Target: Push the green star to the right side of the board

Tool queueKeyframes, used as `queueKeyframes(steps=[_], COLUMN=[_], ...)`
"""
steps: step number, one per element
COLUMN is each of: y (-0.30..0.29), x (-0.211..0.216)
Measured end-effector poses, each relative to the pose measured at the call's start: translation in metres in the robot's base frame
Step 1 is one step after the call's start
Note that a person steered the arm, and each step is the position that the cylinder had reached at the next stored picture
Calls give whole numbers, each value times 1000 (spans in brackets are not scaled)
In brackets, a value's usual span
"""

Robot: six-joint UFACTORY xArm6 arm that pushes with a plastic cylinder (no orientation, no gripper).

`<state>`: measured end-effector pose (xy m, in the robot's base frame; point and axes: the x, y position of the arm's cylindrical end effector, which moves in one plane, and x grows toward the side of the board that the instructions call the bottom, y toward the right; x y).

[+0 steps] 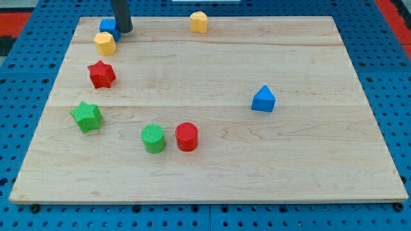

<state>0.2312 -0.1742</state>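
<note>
The green star (87, 116) lies near the board's left edge, a little below the middle. My tip (123, 30) is at the view's top left, touching or just beside a blue block (107, 26), far above the green star. A yellow block (104, 43) sits just below and left of the tip. A red star (101, 74) lies between the yellow block and the green star.
A green cylinder (153, 138) and a red cylinder (187, 136) stand side by side right of the green star. A blue triangular block (263, 99) lies at the right of centre. Another yellow block (199, 22) sits at the top edge of the wooden board (308, 167).
</note>
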Motion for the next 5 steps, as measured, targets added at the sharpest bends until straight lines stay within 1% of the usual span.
queueKeyframes(steps=[2,4,5], y=[0,28,68], x=[-6,27,60])
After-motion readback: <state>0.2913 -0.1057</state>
